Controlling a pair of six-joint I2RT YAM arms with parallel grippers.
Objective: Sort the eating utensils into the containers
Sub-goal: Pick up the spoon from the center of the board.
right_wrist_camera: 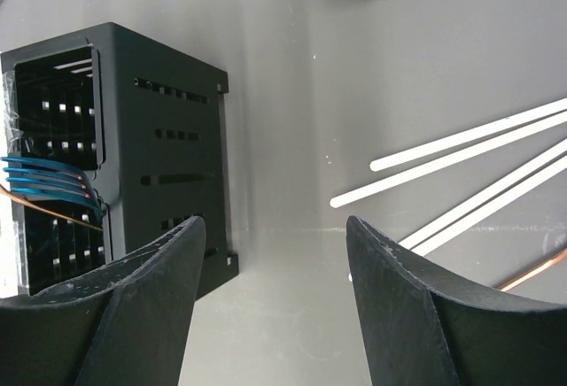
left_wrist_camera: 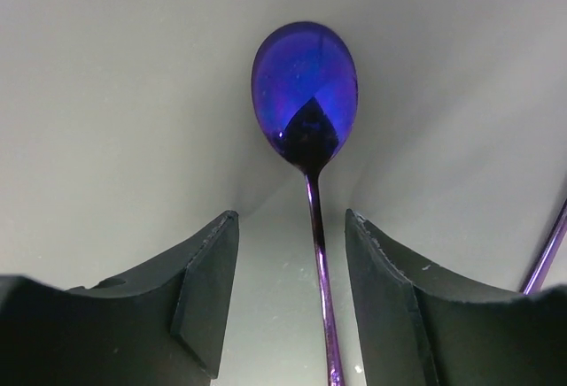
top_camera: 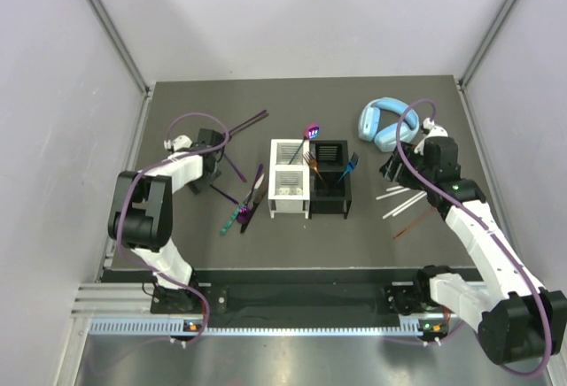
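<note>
Over in the upper right of the frame, light-blue headphones [top_camera: 385, 134] lie on the dark tabletop [top_camera: 195, 244], earcups together.

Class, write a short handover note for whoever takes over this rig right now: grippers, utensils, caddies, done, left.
Left gripper: open around the handle of a purple spoon, not closed on it.
Right gripper: open, empty, over the table between black caddy and white sticks.
Done: blue fork stands in the black caddy.
Left: that spoon, loose purple cutlery and green-handled knife left of the white caddy, the white sticks, a brown stick.
</note>
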